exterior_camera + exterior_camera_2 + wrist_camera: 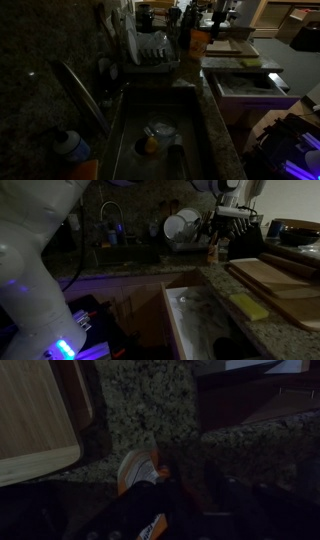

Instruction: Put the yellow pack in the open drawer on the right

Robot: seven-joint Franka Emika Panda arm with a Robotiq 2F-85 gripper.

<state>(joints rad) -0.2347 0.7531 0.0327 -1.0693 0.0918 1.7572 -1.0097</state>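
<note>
The yellow pack [248, 306] lies flat on the granite counter beside the wooden cutting boards [272, 278], just past the open drawer [192, 315]. The drawer is pulled out below the counter edge, white inside; it also shows in an exterior view [228, 88]. My gripper [232, 214] hangs high over the back of the counter near the dish rack, well away from the pack. In the wrist view the dark fingers [185, 510] seem apart with an orange-and-white container [135, 468] between them.
A dark sink [160, 135] holds a glass bowl with a small yellow lump [150, 143]. A blue bottle [68, 145] stands by the faucet. A dish rack with plates [182, 228] and an orange bottle [212, 252] stand at the back. The scene is very dim.
</note>
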